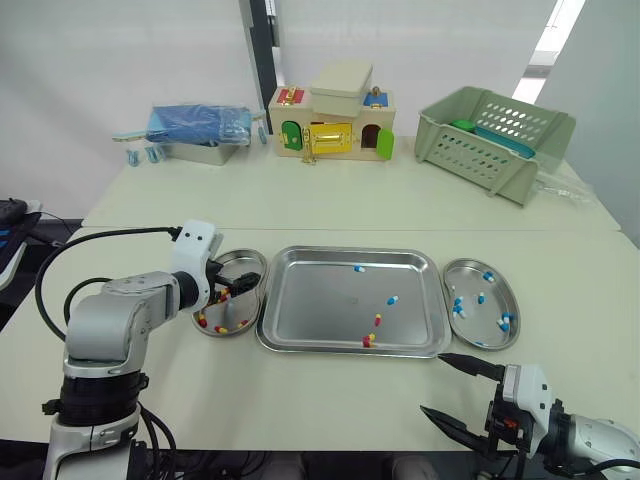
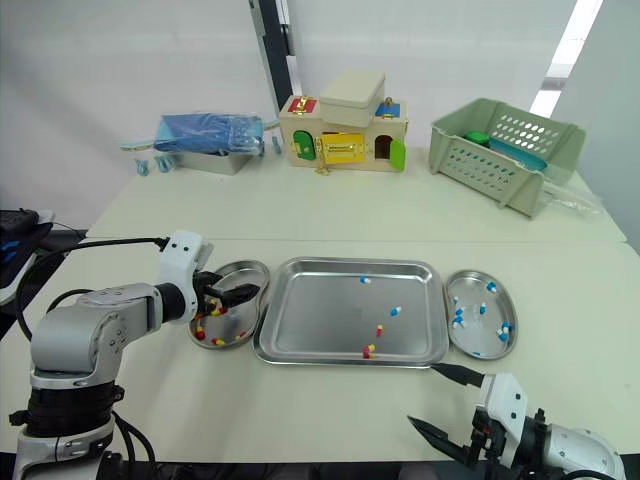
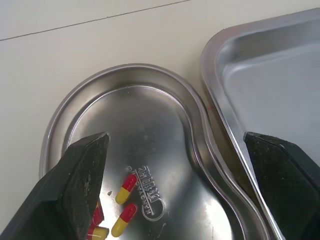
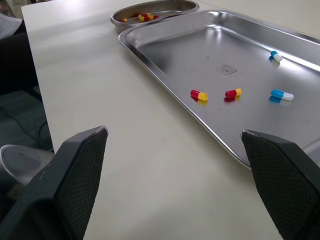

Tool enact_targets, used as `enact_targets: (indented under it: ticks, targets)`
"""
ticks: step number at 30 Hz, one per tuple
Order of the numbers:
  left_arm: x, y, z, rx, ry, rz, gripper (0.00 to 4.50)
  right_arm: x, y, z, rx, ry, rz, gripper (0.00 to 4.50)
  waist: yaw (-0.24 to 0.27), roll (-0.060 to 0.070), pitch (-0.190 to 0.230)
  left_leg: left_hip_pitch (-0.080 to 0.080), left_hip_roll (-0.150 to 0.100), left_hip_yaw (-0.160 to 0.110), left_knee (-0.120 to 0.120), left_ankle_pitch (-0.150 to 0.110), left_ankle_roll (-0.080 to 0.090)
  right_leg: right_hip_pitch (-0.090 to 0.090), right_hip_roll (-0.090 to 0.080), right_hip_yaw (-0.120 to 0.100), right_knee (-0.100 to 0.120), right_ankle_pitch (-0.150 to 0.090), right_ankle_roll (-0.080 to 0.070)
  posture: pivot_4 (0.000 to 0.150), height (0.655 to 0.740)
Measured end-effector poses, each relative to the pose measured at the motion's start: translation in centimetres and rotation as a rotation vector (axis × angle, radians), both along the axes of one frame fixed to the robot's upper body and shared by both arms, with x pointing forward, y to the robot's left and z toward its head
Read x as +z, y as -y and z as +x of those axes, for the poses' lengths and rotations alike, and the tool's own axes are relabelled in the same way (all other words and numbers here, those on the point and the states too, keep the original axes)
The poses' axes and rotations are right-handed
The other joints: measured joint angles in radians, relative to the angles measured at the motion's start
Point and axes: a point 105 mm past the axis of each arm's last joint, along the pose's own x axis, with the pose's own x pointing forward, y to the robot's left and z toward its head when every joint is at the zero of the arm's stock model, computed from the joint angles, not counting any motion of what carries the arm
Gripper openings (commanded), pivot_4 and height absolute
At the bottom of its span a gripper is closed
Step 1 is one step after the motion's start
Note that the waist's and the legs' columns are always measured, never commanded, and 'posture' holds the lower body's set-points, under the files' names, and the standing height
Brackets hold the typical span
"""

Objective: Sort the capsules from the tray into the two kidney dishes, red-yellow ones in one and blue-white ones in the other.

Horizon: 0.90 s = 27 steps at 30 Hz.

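Note:
A steel tray (image 1: pixel 310 300) lies mid-table. It holds two blue-white capsules (image 1: pixel 358 268) (image 1: pixel 392 299) and two red-yellow capsules (image 1: pixel 378 320) (image 1: pixel 368 341). Touching its left side is a kidney dish (image 1: pixel 245 256) with several red-yellow capsules (image 3: pixel 126 182). My left gripper (image 1: pixel 232 287) hovers just over this dish, open, with nothing between its fingers (image 3: pixel 82 180). The kidney dish (image 1: pixel 478 318) on the tray's right holds several blue-white capsules (image 1: pixel 505 322). My right gripper (image 1: pixel 437 385) hangs open and empty near the table's front edge, by the tray's front right corner.
Along the back of the table stand a metal box with a blue bag (image 1: pixel 200 128), a wooden toy house (image 1: pixel 335 125) and a tilted green basket (image 1: pixel 495 140). Bare tabletop lies in front of the tray.

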Motion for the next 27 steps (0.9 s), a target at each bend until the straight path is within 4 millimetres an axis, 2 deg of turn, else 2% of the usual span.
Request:
enact_targets:
  ticks: [2,6,7,9,12,16,20,24,27]
  targets:
    - [1.1,-0.8,-1.2,-0.048,0.032,-0.005,4.46,0.3,0.6,0.4,-0.028,-0.001,-0.003,4.50,-0.004,0.000,0.000,0.000,0.000,0.001,-0.001,0.000,0.000,0.000,0.000,0.000,0.000,0.000,0.000,0.150,0.7400]
    - [2.2,-4.8,-6.2,-0.173,0.036,0.064,4.46,1.0,3.3,1.2,-0.089,-0.064,-0.065,4.50,-0.019,0.001,0.001,0.003,0.001,0.006,-0.003,0.000,0.000,0.000,0.000,0.004,0.000,-0.001,-0.001,0.150,0.7400]
    - [2.4,-5.3,-7.0,-0.200,0.039,0.076,4.46,1.2,3.8,1.3,-0.099,-0.078,-0.073,4.50,-0.015,0.001,0.001,0.004,0.001,0.005,-0.003,0.000,0.000,0.000,0.000,0.003,0.000,-0.001,-0.001,0.150,0.7400]
    - [1.9,-6.1,-9.1,-0.273,0.008,0.119,4.46,1.7,4.6,1.3,-0.101,-0.098,-0.084,4.50,-0.007,0.001,0.001,0.005,0.001,0.006,-0.003,0.000,0.000,0.002,-0.001,0.004,-0.001,-0.001,-0.001,0.150,0.7400]
    - [0.7,-7.5,-11.1,-0.305,-0.045,0.160,4.46,2.3,6.1,1.4,-0.124,-0.132,-0.101,4.50,0.006,0.001,0.002,0.005,0.001,0.007,-0.003,-0.001,0.000,0.003,-0.001,0.004,-0.002,-0.001,-0.001,0.150,0.7400]
    - [0.4,-9.8,-12.4,-0.257,-0.055,0.211,4.46,3.4,9.2,1.3,-0.175,-0.167,-0.159,4.50,0.009,-0.001,0.002,0.004,0.001,0.006,-0.003,-0.001,0.001,0.003,-0.001,0.003,-0.003,-0.001,-0.001,0.150,0.7400]
    - [-0.7,-11.3,-13.8,-0.231,-0.102,0.263,4.46,3.0,11.8,1.0,-0.205,-0.245,-0.192,4.50,0.005,-0.002,0.003,0.005,0.001,0.007,-0.004,-0.001,0.001,0.003,-0.001,0.004,-0.003,-0.001,-0.001,0.150,0.7400]
    - [-1.7,-12.0,-14.7,-0.204,-0.130,0.251,4.46,2.3,15.1,1.9,-0.287,-0.259,-0.212,4.50,0.001,-0.002,0.003,0.005,0.001,0.008,-0.004,-0.001,0.001,0.003,-0.001,0.005,-0.002,-0.001,-0.002,0.150,0.7400]
    - [-1.4,-11.9,-14.7,-0.202,-0.119,0.256,4.46,2.6,15.8,2.5,-0.278,-0.240,-0.225,4.50,0.001,-0.001,0.004,0.005,0.001,0.008,-0.004,-0.001,0.001,0.003,-0.001,0.005,-0.002,-0.001,-0.002,0.150,0.7400]
